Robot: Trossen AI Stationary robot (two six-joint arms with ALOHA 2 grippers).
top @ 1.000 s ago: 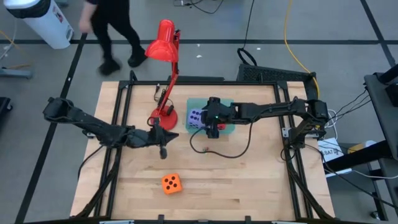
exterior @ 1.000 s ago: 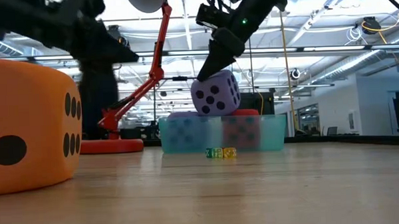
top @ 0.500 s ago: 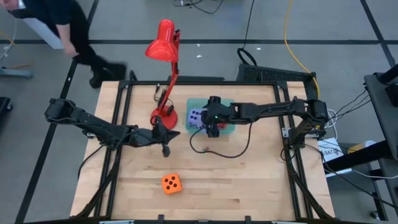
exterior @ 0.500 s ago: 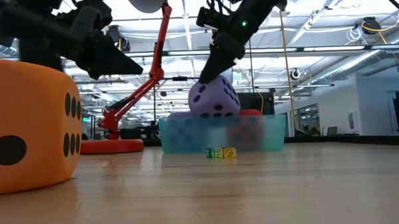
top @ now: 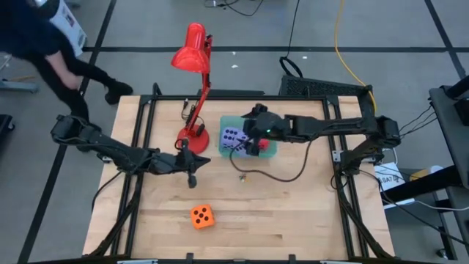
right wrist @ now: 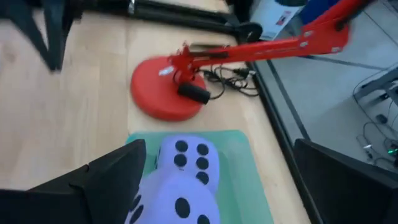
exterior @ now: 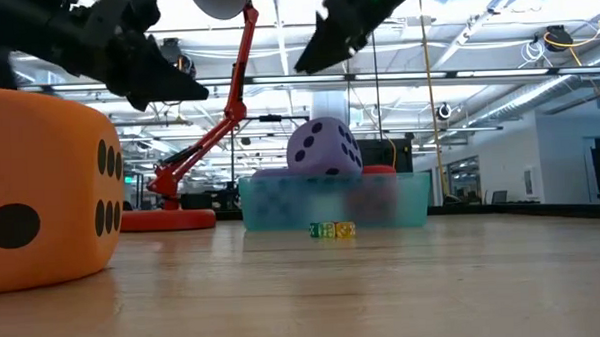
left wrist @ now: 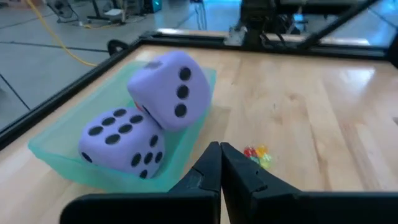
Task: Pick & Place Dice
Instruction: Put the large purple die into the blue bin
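- Hovering over the tray (top: 270,152) just right of the high view's middle, the right tool (top: 253,139) has its fingers spread wide and empty; I'd say it hangs there because a die has just gone in.
- One purple die (exterior: 323,148) sits up on top of the load, poking above the tray's rim in the low view's middle, likely because the tray is too shallow and full for it to settle flat.
- The second purple die (left wrist: 122,144) lies in the tray, touching it.
- The red die (exterior: 377,170) shows only as a sliver behind them.
- The orange die (top: 202,216) sits alone on the surface (top: 293,213), lower middle of the high view, well apart from the tray, probably next to go.
- The left tool (top: 193,176) is pressed together, holding nothing, left of centre and waiting.
- Count: four big dice, three in the tray, one out, plus a few tiny ones on the table; one tray; one red lamp (top: 192,55); two arms.
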